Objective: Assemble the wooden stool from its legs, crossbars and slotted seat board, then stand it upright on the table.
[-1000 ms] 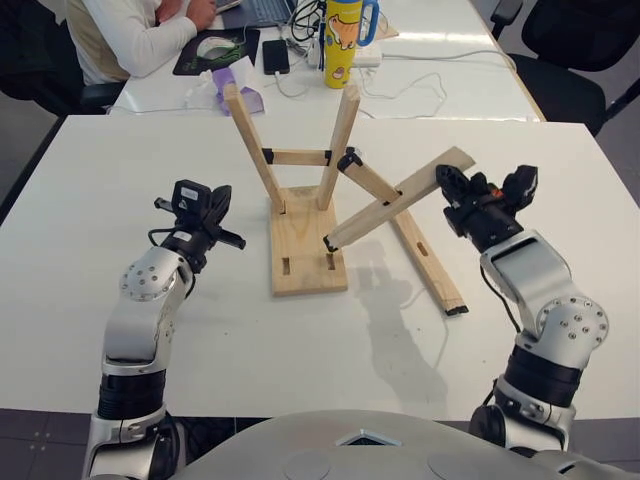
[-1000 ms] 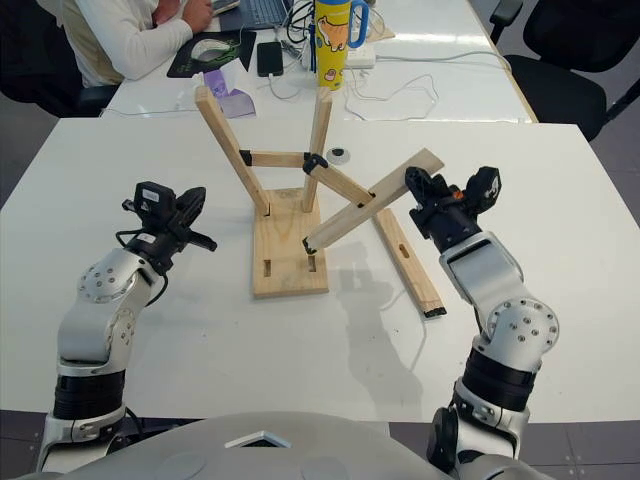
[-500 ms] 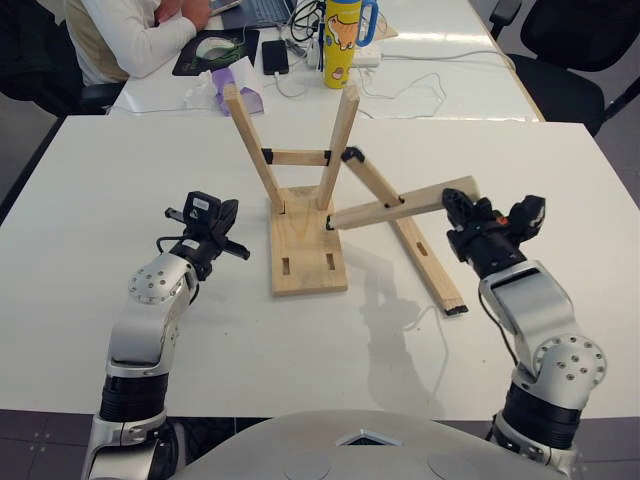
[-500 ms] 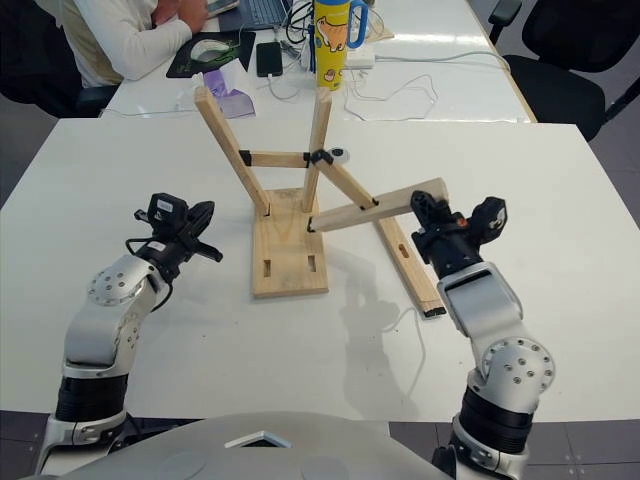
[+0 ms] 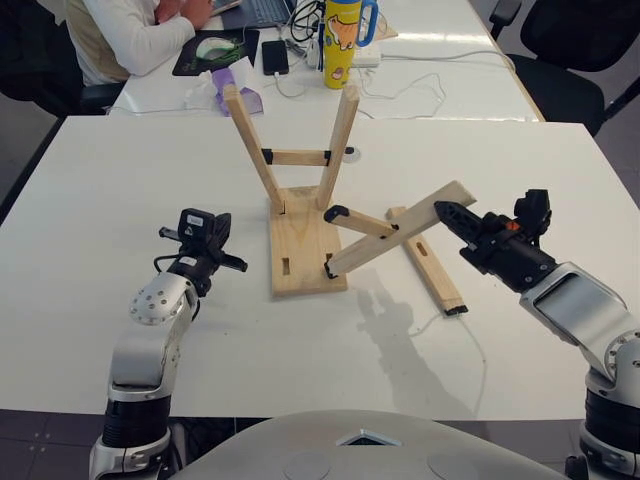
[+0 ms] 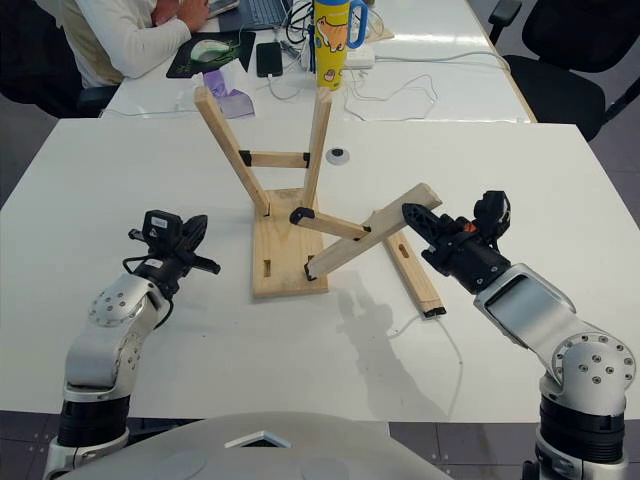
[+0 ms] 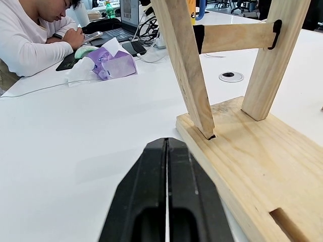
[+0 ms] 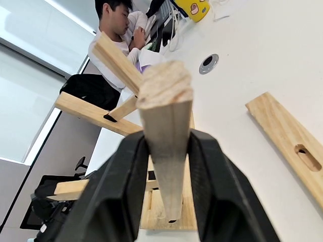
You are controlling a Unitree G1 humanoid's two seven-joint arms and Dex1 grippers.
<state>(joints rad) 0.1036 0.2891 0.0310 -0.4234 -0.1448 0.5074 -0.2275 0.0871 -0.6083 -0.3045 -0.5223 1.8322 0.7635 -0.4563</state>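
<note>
Right jaws clamped on a pale leg [image 5: 390, 235], slanting down-left to the seat [image 5: 297, 245]. Left jaws together.

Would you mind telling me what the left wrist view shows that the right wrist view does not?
Left wrist view, not the right: the left gripper close up, shut and empty. Right wrist view, not the left: the right gripper clamped on a leg, and a loose slotted leg lying on the table. Both: the seat board, its two standing legs joined by a crossbar, and the cable grommet.
</note>
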